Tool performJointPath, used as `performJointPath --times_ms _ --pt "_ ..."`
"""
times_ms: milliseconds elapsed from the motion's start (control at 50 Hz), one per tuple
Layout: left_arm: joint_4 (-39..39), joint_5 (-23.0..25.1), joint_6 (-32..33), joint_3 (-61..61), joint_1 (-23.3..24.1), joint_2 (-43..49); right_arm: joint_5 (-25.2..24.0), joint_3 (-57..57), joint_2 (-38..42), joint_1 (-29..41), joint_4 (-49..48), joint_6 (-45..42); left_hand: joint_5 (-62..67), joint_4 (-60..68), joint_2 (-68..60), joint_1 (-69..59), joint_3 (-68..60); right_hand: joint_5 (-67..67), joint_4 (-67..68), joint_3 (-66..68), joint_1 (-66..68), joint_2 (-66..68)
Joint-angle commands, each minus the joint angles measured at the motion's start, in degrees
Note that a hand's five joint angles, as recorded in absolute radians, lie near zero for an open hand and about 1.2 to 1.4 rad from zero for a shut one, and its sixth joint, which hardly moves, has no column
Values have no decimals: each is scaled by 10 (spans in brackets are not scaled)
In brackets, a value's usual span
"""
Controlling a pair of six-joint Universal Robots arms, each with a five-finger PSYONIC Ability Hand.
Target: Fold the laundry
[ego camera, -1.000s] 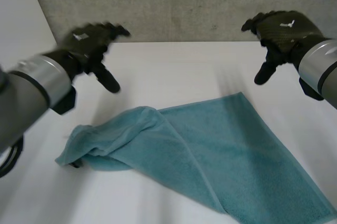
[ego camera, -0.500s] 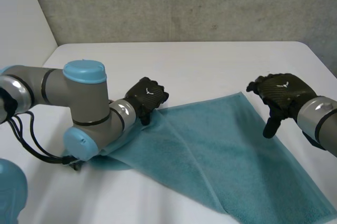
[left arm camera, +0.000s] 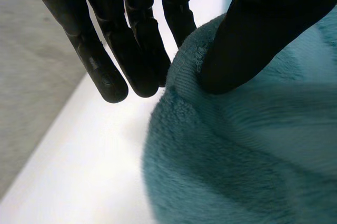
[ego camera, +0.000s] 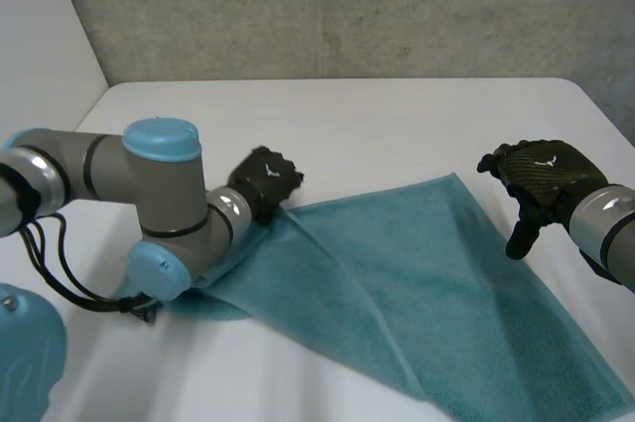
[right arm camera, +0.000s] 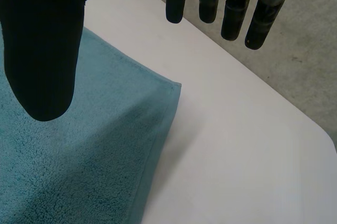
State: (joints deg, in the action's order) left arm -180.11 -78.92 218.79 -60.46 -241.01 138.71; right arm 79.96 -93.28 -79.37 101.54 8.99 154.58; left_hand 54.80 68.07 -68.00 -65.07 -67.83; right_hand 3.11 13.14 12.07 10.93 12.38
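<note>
Ok, status from where I stand, left to right. Left arm of grey joints with a light-blue cap (ego camera: 162, 139) is bent low over the white table (ego camera: 377, 124), its elbow over the bunched left end of the teal terry towel (ego camera: 427, 283). Left robot hand (ego camera: 266, 182) sits at the towel's far-left edge, where the cloth rises in a soft fold. In the left wrist view the thumb (left arm camera: 263, 29) is planted on top of that fold. The straight fingers (left arm camera: 137, 39) are side by side just past the rim, tips near the bare table. The fold sits between thumb and fingers, and they are closed on it, pinching the cloth.

From that hand the towel lies flat on the table, running through the middle and out toward the near right side. Its left end is doubled over and rumpled; the rest is smooth, with one corner pointing at the grey concrete wall (ego camera: 327, 5).

Right robot hand (ego camera: 541, 179) hangs above the table just right of that far corner, not touching cloth. In the right wrist view its thumb (right arm camera: 45, 39) is over the towel. The straight fingers (right arm camera: 231, 8) are slightly spread over bare table beyond the corner. It is relaxed and holding nothing.
</note>
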Motion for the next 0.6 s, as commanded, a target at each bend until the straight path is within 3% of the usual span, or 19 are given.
performJointPath --times_ms 20,160,260,300,380,520,600 --pt "-91 -89 -6 -64 0 -97 3 -2 0 2 7 8 152 119 -120 -149 -122 -31 -31 -21 -9 -24" --pt "-131 -98 -22 -118 0 -206 3 -21 0 4 27 80 152 119 -120 -149 -122 -31 -31 -21 -9 -24" --pt "-126 -122 -69 -124 -11 -262 -29 -31 0 5 52 156 152 119 -120 -149 -122 -31 -31 -21 -9 -24" --pt "-111 -134 -89 -129 -21 -283 -92 -48 0 3 59 211 152 119 -120 -149 -122 -31 -31 -21 -9 -24" --pt "-79 -135 -108 -144 -26 -314 -129 -57 0 13 55 222 152 119 -120 -149 -122 -31 -31 -21 -9 -24" --pt "-64 -135 -126 -182 -41 -350 -117 -56 38 38 30 216 152 119 -120 -149 -122 -31 -31 -21 -9 -24" --pt "-64 -135 -130 -212 -52 -373 -63 -55 62 52 -5 213 152 119 -120 -149 -122 -31 -31 -21 -9 -24"
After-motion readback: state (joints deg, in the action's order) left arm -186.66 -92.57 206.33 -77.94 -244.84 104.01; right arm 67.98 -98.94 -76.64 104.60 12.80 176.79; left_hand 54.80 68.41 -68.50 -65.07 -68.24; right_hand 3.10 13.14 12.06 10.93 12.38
